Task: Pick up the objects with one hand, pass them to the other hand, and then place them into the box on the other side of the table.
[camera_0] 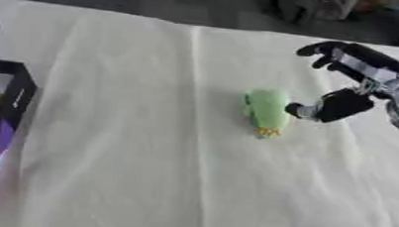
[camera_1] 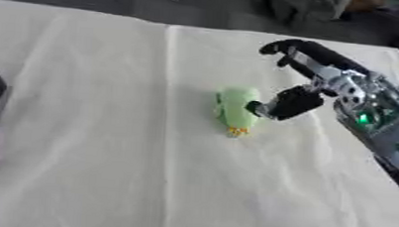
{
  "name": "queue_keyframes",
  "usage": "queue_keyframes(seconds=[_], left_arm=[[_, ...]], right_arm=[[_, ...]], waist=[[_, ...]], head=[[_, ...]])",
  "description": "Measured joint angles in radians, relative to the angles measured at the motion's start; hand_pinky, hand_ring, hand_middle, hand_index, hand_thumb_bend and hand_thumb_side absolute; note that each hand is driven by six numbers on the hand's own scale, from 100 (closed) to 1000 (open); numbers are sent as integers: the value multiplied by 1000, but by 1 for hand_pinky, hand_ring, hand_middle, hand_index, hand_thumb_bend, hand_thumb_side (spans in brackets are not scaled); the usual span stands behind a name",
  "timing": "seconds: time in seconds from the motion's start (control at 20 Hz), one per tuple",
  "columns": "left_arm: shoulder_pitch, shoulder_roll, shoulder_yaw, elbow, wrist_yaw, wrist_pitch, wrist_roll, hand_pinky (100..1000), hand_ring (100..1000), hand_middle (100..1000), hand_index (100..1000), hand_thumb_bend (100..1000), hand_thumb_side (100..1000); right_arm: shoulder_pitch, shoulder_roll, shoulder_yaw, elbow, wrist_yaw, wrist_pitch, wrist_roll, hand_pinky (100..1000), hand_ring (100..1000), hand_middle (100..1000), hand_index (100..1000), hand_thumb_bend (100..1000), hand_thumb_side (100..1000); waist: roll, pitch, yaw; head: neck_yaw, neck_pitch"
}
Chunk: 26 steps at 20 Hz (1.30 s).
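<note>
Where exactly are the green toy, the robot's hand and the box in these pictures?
green toy (camera_0: 266, 108): left eye view, the middle of its pale green body.
right hand (camera_1: 314, 75): right eye view, the palm, between fingers and thumb.
box (camera_0: 17, 94): left eye view, its black right wall.

The table (camera_0: 147, 172) was covered with a pale cloth, creased along a line running from far to near. A light green soft toy (camera_0: 266, 109) with a small yellow-orange end lay right of centre. The right hand (camera_0: 347, 95) reached in from the right edge; its thumb tip was in the air above the toy, not yet touching it, while its fingers extended above, spread apart from the toy. A dark box (camera_0: 17, 99) with purple and pink sides stood at the left edge, containing something yellowish.
</note>
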Motion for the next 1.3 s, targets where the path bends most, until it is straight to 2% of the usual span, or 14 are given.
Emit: queue_keyframes(seconds=[0.4, 0.9, 1.05, 1.3], left_arm=[[-16, -5, 0, 0, 0, 9, 9, 810, 817, 658, 710, 535, 378], [-25, -11, 1, 0, 0, 18, 17, 811, 817, 655, 706, 529, 375], [-25, -13, 1, 0, 0, 19, 19, 811, 817, 654, 705, 526, 374], [-25, -13, 1, 0, 0, 20, 19, 810, 815, 649, 701, 523, 373]], right_arm=[[-6, 29, 15, 55, 23, 11, -13, 899, 881, 911, 925, 482, 236], [9, 50, 14, 165, 141, 40, -59, 919, 904, 906, 918, 533, 239], [14, 51, 14, 178, 171, 53, -43, 920, 906, 892, 906, 537, 273], [17, 60, 17, 206, 217, 60, 32, 914, 890, 816, 889, 521, 308]], waist=[[-15, 21, 49], [-29, 39, 75], [-30, 39, 75], [-29, 40, 75]], head=[[-16, 1], [-29, -4], [-30, -8], [-30, -9]])
